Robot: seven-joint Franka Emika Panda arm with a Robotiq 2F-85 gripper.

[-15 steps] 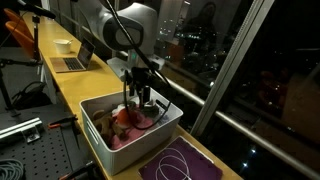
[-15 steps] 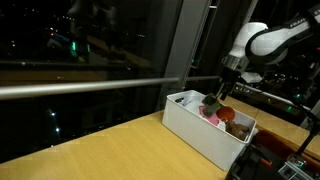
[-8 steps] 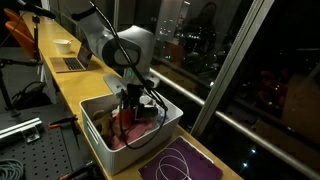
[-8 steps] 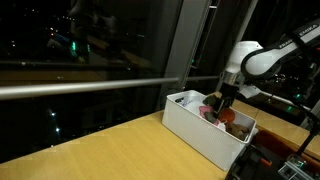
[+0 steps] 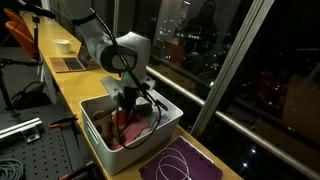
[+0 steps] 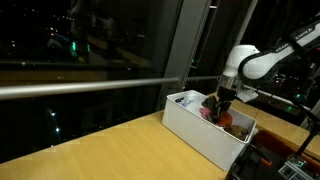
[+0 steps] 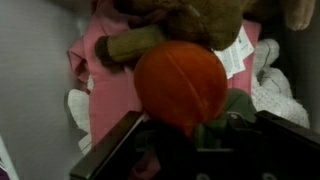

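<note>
In an exterior view, a white bin (image 5: 100, 150) stands on the long yellow table (image 5: 70, 88), with a purple mat (image 5: 185, 165) lying just beside it. The bin holds a heap of pink and brown soft things, too small here to sort. The arm (image 5: 118, 52) bends over from the laptop (image 5: 72, 62) side, its wrist pointing straight down, and the gripper (image 5: 130, 108) is sunk below the rim among the contents. From the opposite side, in an exterior view, the bin (image 6: 200, 135) sits close to the dark window. The arm (image 6: 245, 65) curls down from the right and the gripper (image 6: 218, 108) dips into the bin's middle. How its jaws stand cannot be told from here. In the wrist view, an orange ball (image 7: 182, 82) fills the middle, resting on a pink cloth (image 7: 105, 90) with a brown plush toy (image 7: 185, 20) touching its far side and white fabric (image 7: 270, 85) to the right. The gripper (image 7: 190, 150) hangs directly over the ball's near edge. Its dark fingers (image 7: 115, 155) seem partly open and closing, though the blur makes this uncertain.
</note>
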